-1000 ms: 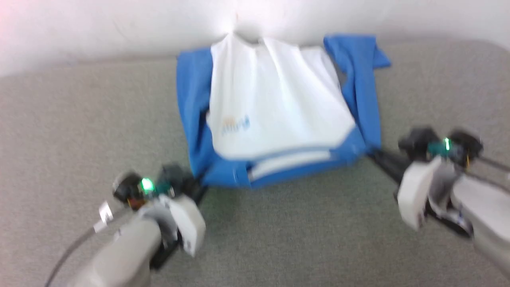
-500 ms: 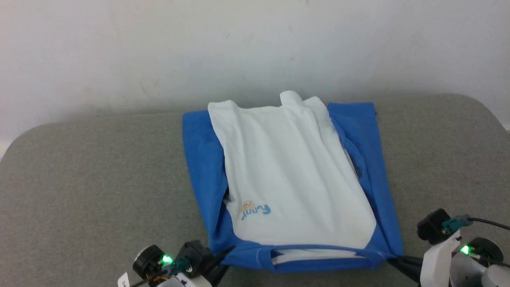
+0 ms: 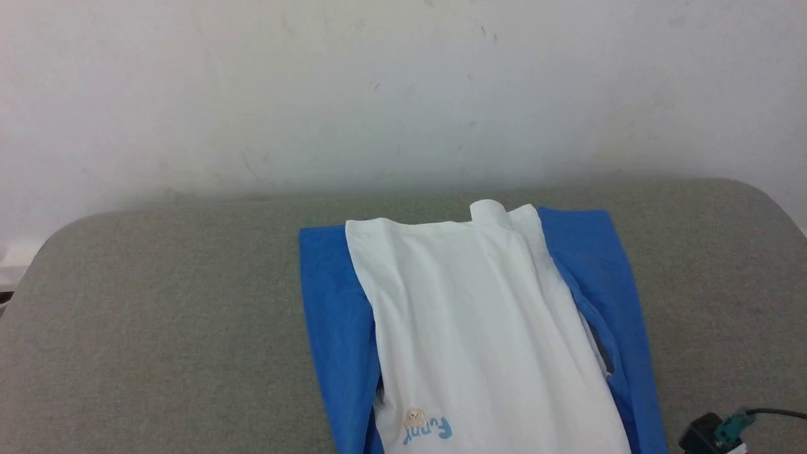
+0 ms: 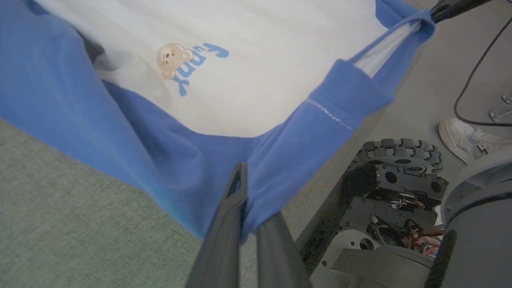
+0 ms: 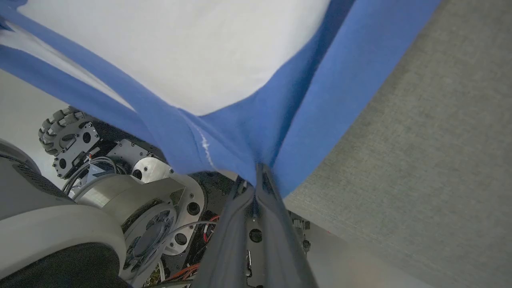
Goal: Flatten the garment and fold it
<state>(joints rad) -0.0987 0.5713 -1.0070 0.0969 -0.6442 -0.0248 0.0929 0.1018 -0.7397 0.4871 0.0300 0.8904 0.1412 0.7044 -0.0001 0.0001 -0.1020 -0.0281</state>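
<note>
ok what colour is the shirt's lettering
The lettering is light blue, clearest in the left wrist view.

Left fingers (image 4: 222,240), right fingers (image 5: 232,240): tightly together.

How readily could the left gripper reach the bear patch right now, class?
Probably not yet: the left gripper is shut on a blue edge of the garment. The bear patch lies uncovered nearby.

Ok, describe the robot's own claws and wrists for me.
Left claw: two long, slim dark-grey fingers, one with a slotted tip. Right claw: the same long dark fingers, narrowing to the tips. At the right wrist there is a black block with a teal plug and a thin black cable.
</note>
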